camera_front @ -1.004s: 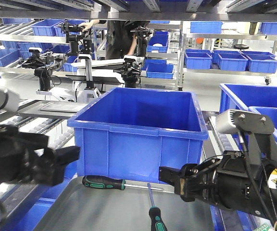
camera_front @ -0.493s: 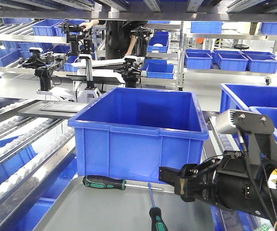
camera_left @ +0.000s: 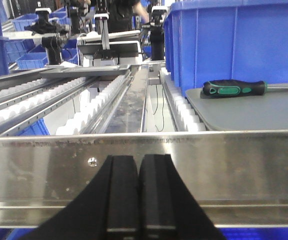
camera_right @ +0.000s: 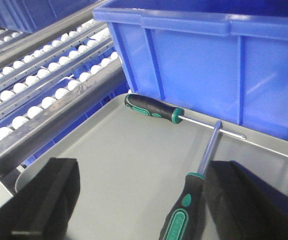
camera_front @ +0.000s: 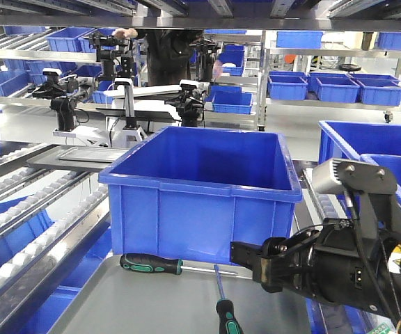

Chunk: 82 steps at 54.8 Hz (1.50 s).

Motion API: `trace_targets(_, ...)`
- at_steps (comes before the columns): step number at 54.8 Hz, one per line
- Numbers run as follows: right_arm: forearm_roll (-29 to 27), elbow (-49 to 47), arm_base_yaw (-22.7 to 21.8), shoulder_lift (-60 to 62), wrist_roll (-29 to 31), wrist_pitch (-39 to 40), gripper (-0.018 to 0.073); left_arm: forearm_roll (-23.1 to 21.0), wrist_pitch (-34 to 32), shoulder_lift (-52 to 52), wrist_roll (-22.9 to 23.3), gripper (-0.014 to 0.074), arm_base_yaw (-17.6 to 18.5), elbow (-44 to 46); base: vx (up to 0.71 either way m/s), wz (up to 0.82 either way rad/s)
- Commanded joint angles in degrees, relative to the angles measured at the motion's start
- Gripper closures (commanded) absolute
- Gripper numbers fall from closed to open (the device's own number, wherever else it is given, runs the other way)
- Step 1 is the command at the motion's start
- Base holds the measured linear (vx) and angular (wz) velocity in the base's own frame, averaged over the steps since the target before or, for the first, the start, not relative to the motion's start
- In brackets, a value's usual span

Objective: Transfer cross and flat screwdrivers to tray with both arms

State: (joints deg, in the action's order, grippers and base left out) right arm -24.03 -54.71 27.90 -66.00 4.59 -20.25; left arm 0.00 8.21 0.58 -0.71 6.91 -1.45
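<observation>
Two black-and-green-handled steel screwdrivers (camera_right: 154, 111) (camera_right: 186, 210) lie in the shallow grey rectangular tray (camera_right: 114, 160), beside the deep blue plastic bin (camera_front: 200, 188). Right end effector (camera_right: 134, 200) gapes wide above the tray, empty. Left end effector (camera_left: 138, 192), fingers pressed together, holds nothing.

My left pincer (camera_left: 138, 192) is gone from the front view, where it filled the lower left a second ago. It now sits pressed closed in front of the steel rail (camera_left: 194, 155). Roller lanes (camera_front: 26, 236) show there instead.
</observation>
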Motion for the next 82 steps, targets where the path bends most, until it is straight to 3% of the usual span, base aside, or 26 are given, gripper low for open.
trace_targets(1, -0.38, -1.92, -0.18, 1.23, 0.08, 3.94, -0.002, -0.49, -4.19, 0.32, 0.71, 0.0599, -0.06, 1.37, 0.0, 0.0)
trace_targets(34, 0.83, -1.47, -0.18, 1.68, 0.15, 5.0, -0.0015, -0.37, -4.26, 0.26, 0.71, 0.0599, -0.06, 1.37, 0.0, 0.0)
trace_targets(46, 3.69, 13.41, -0.57, 15.37, -0.11, 24.38, 0.0118, -0.37, -4.26, 0.26, 0.71, 0.0599, -0.06, 1.37, 0.0, 0.0)
trace_targets(53, 5.66, 23.77, -4.43, 24.23, -4.59, 27.2, 0.0225, -0.37, -4.26, 0.26, 0.71, 0.0599, -0.06, 1.37, 0.0, 0.0)
trace_targets(65, 15.54, 37.38, -13.06, 43.01, -17.78, 17.81, 0.0424, -0.37, -4.26, 0.26, 0.71, 0.0599, -0.06, 1.42, 0.0, 0.0)
trace_targets(74, 23.35, 43.23, -16.84, 56.91, -17.86, 11.54, 0.0568, -0.37, -4.26, 0.26, 0.71, 0.0599, -0.06, 1.42, 0.0, 0.0)
trace_targets(82, 24.03, 48.43, -22.81, 64.61, -17.5, 11.85, 0.0571, -0.37, -4.26, 0.26, 0.71, 0.0599, -0.06, 1.42, 0.0, 0.0)
